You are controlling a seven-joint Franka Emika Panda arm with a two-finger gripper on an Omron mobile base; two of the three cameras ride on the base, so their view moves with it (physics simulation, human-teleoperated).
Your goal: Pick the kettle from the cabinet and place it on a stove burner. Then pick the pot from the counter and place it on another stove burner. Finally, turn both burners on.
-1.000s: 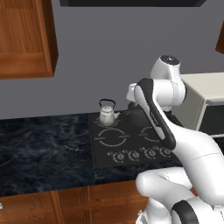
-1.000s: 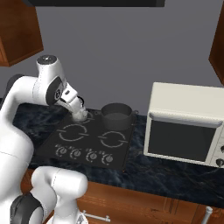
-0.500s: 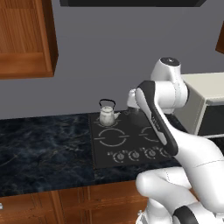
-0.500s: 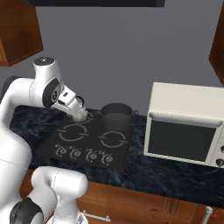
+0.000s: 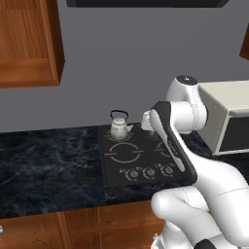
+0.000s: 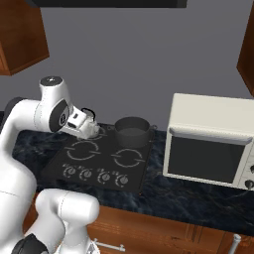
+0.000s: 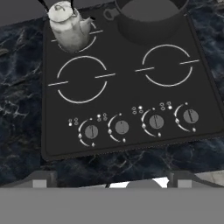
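The small silver kettle (image 7: 68, 28) (image 5: 119, 128) stands upright on the back left stove burner. The dark grey pot (image 7: 148, 15) (image 6: 132, 131) sits on the back right burner. Both front burners (image 7: 82, 78) (image 7: 168, 64) are bare, with a row of round knobs (image 7: 121, 127) in front of them. My gripper (image 7: 113, 179) (image 6: 94, 132) hangs open and empty above the cooktop's front, apart from kettle and pot, looking down over the knobs. The arm covers the pot in the left base view. The wooden cabinet (image 5: 29, 53) hangs at the upper left.
A cream microwave (image 6: 211, 141) stands on the dark marble counter (image 5: 48, 165) right of the black cooktop (image 6: 59, 163). Wooden drawers (image 5: 73, 226) run below the counter. A dark hood (image 5: 146, 3) hangs above the stove.
The arm has sunk a little and the hand has shifted slightly over the cooktop. Kettle and pot have not moved. The jaws have stayed wide apart.
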